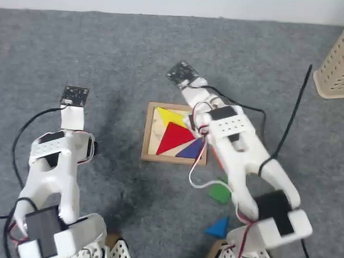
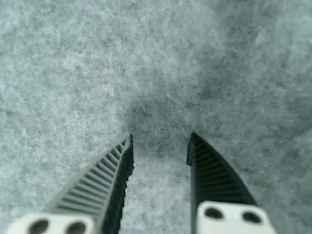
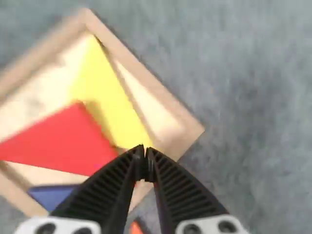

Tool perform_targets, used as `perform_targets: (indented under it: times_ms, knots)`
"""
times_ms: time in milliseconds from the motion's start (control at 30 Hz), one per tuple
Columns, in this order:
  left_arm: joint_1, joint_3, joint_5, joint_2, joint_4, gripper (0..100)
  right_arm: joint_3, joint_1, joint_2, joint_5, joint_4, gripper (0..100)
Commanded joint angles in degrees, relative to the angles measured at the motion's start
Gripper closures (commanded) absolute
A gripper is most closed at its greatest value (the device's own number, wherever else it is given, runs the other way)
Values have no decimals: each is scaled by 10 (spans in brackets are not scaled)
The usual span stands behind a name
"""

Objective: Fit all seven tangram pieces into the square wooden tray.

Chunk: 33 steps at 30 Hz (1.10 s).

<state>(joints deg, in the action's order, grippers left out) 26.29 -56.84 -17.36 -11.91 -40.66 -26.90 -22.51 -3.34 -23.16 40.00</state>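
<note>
Wooden tray (image 1: 146,133): we count three pieces, yellow (image 1: 168,115), red (image 1: 173,138), navy (image 1: 191,150).
Loose, five o'clock: two, green (image 1: 219,193), blue triangle (image 1: 218,227).
Left tool (image 2: 161,137): parted, empty.
Right tool (image 3: 144,152): closed, empty.

You have the wooden tray (image 1: 146,133) lying flat with 3 pieces inside: a yellow triangle (image 1: 170,115), a red triangle (image 1: 174,137) touching it, and a dark blue piece (image 1: 191,150). A green piece (image 1: 219,193) and a blue triangle (image 1: 218,227) lie outside it.
</note>
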Motion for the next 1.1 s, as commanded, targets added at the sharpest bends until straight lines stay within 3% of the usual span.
perform_targets:
  times_ms: [0, 100, 467, 933, 1067]
  knots:
    - [-1, 1, -6, -26, 11, 822, 34, 15, -29, -29, -7, 991]
    - [-1, 1, -6, -26, 11, 822, 34, -5, -37, -59, 27, 991]
    - [-1, 1, -6, -26, 11, 822, 34, -109, -20, -57, 95, 991]
    - [-1, 1, -6, -26, 11, 822, 33, -160, 16, -19, 154, 991]
    - [-1, 1, -6, -26, 11, 822, 53, -119, 36, -5, 153, 991]
